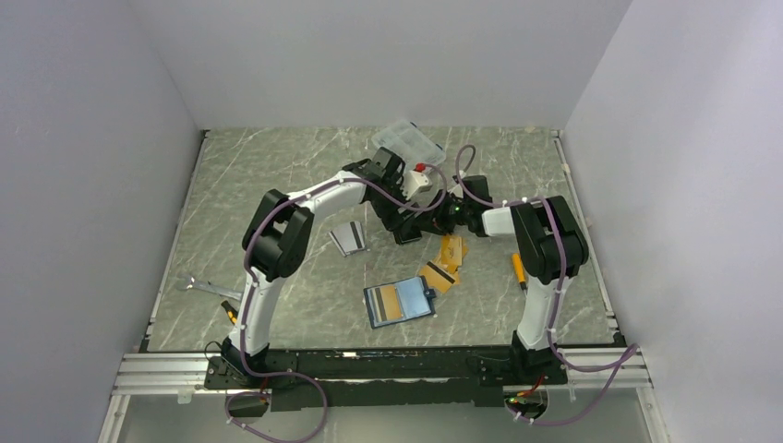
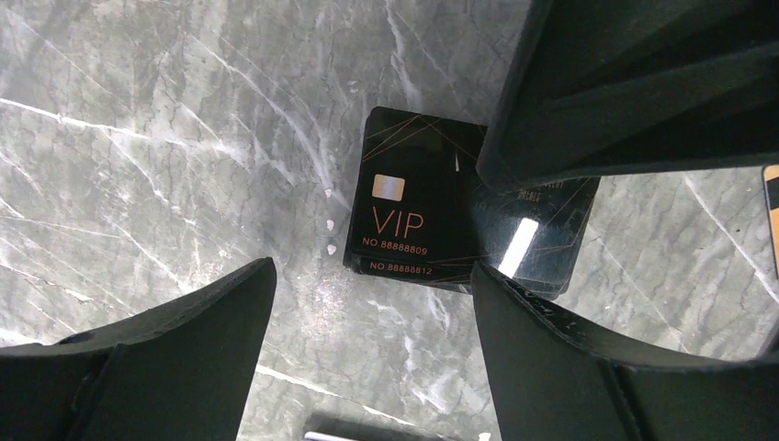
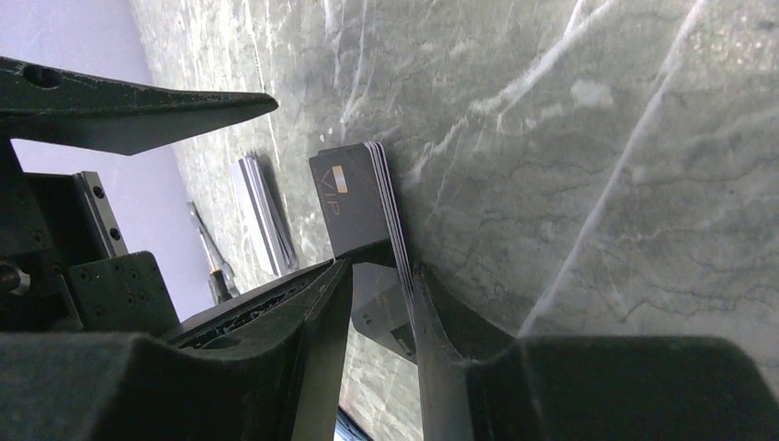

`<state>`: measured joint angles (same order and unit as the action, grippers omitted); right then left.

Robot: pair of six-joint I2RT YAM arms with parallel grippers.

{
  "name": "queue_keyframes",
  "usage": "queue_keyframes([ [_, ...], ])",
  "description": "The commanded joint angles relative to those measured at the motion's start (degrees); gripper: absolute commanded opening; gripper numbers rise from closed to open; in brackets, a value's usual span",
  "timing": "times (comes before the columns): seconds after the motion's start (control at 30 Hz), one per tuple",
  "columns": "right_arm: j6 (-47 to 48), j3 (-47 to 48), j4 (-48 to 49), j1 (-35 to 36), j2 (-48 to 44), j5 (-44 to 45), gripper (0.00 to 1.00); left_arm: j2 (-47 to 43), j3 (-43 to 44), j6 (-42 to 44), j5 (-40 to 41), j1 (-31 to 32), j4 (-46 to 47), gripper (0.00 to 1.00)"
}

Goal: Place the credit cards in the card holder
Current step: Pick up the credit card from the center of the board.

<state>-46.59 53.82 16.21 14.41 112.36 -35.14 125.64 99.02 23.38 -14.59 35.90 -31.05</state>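
Right wrist view: the stack of black credit cards (image 3: 354, 197) rests on the table (image 3: 597, 184), its long axis in line with the right claw (image 3: 381, 266). That claw's jaws sit astride the stack's near end, one finger each side; whether they grip it cannot be told. The left claw (image 2: 372, 276) hangs above, jaws wide apart and empty, so the right arm is judged better placed, with the open card holder (image 1: 399, 302) well apart toward the arm bases.

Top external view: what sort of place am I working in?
Probably a lab robot cell: plain white walls box in a marble-patterned tabletop, with an aluminium mounting rail along its near edge.
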Motion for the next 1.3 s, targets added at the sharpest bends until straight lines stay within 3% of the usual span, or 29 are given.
queue_keyframes([
  [0.0,0.23,-2.53,0.37,0.04,-2.2,0.68,0.34,1.56,0.72,1.73,1.93,1.04,0.83,0.84],
  [0.87,-1.12,-7.07,5.54,-1.5,-3.21,-2.23,0.36,4.99,4.91,1.59,3.3,3.41,-0.2,0.82],
  [1.27,1.66,-6.03,1.14,-2.07,-4.82,1.08,0.26,3.06,2.05,1.37,2.5,3.05,-0.45,0.82],
])
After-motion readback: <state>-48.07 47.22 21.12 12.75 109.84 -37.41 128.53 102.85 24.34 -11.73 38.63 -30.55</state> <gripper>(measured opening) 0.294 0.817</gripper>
